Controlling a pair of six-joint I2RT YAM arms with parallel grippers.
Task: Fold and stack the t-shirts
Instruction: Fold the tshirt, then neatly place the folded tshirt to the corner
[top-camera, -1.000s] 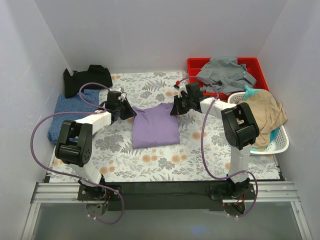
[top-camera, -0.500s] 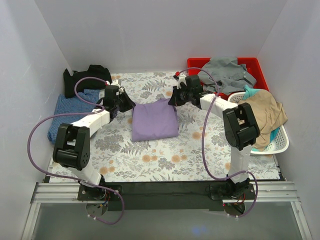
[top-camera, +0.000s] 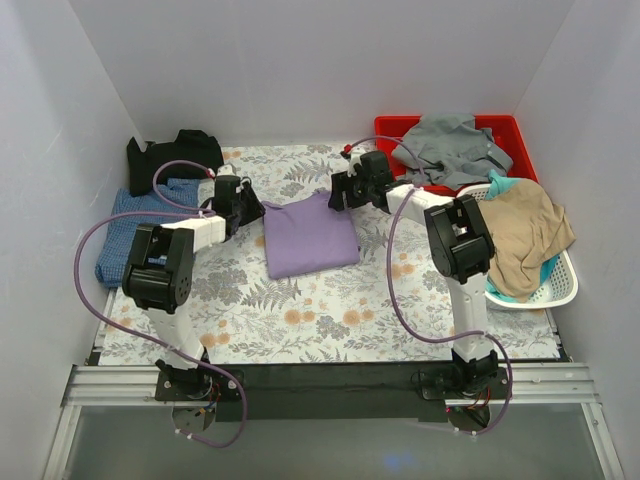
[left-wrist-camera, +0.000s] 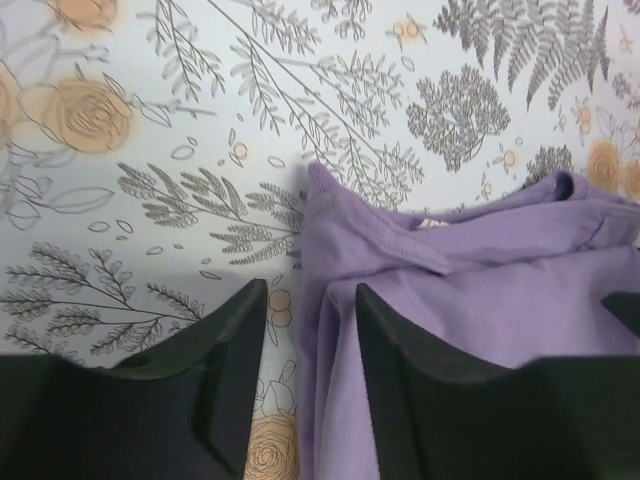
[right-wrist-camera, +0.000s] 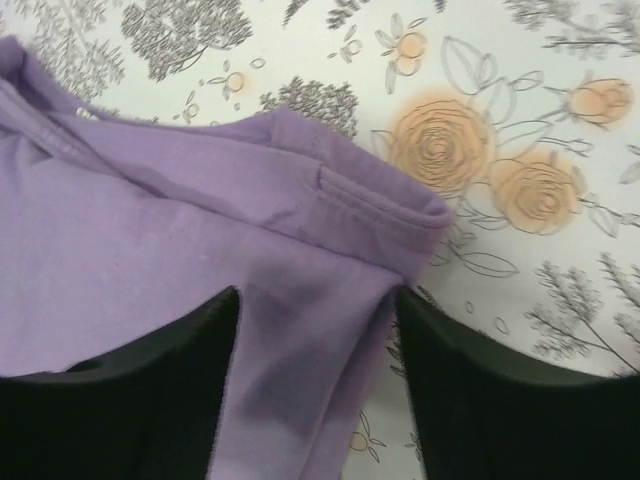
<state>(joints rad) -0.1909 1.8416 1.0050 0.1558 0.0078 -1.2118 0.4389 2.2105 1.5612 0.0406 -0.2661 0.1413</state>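
Note:
The lilac-purple t-shirt (top-camera: 308, 238) lies folded in a rough rectangle on the flowered table cover. My left gripper (top-camera: 250, 207) is at its far left corner, open (left-wrist-camera: 310, 290), with the shirt's left edge (left-wrist-camera: 480, 290) lying loose between the fingers. At the far right corner my right gripper (top-camera: 337, 196) is open too (right-wrist-camera: 316, 295), its fingers spread above the cloth (right-wrist-camera: 150, 250) without pinching it. The blue checked t-shirt (top-camera: 135, 225) lies folded at the left edge. Behind it, the black t-shirt (top-camera: 175, 152) sits in the back left corner.
A red bin (top-camera: 520, 135) at the back right holds a grey garment (top-camera: 450, 145). In front of it a white basket (top-camera: 560, 290) holds tan cloth (top-camera: 525, 230) and some teal cloth. White walls close in the left, back and right sides.
Both grippers carried the purple shirt's far corners a little toward the back wall, then opened and let go. The shirt now lies flat.

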